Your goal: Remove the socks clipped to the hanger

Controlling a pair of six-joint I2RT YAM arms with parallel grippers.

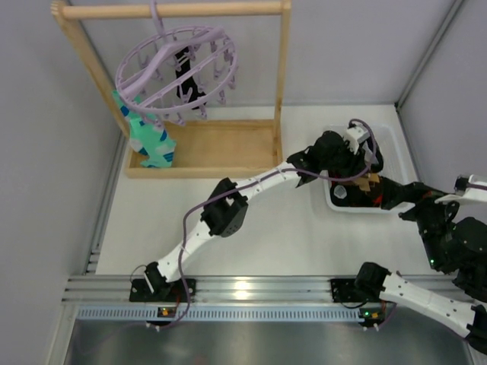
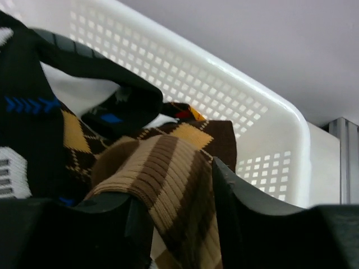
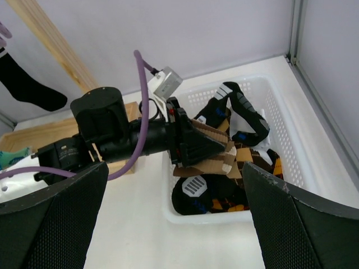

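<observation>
The lilac hanger (image 1: 176, 72) hangs from the wooden rack's top bar. A teal-and-white sock (image 1: 148, 141) and a black sock (image 1: 188, 80) stay clipped to it. My left gripper (image 1: 364, 182) reaches into the white basket (image 1: 396, 141). Its jaws are parted, and the brown-and-tan striped sock (image 2: 162, 179) lies loosely between the fingers and over one of them. From the right wrist view, that striped sock (image 3: 216, 162) droops from the left gripper (image 3: 221, 150) onto the socks lying in the basket. My right gripper (image 3: 174, 224) stands wide open and empty near the basket's front.
The wooden rack (image 1: 205, 144) stands at the back left on a tray-like base. The basket (image 2: 224, 95) holds black, argyle brown and striped socks. A wall runs close on the right. The arms' mounting rail (image 1: 243, 289) lines the near edge.
</observation>
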